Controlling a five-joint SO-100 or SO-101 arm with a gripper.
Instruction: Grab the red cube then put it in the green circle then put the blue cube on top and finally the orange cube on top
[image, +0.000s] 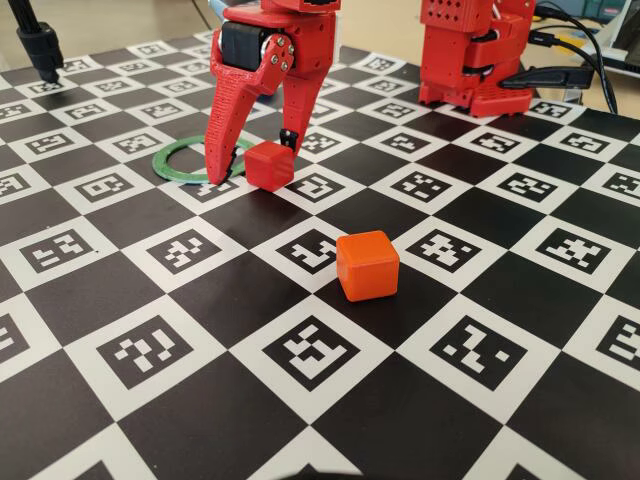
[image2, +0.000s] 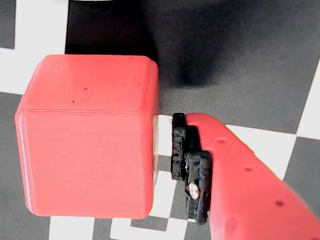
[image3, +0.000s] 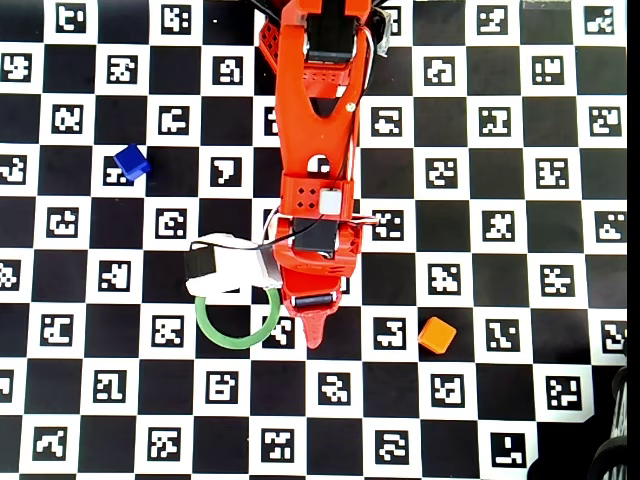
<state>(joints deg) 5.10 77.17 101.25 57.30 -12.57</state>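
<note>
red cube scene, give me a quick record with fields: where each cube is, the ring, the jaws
red cube: on the board just right of the green circle in the fixed view, outside it
gripper: jaws open, straddling the red cube, not yet closed on it
green circle: empty, partly under the arm in the overhead view
orange cube: alone, nearer the fixed camera
blue cube: far left in the overhead view, untouched
stack: not started

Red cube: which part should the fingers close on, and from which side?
Close on the red cube's two opposite upright faces, coming down from above. It sits flat on the board just outside the green circle, and the open gripper already straddles it.
</note>
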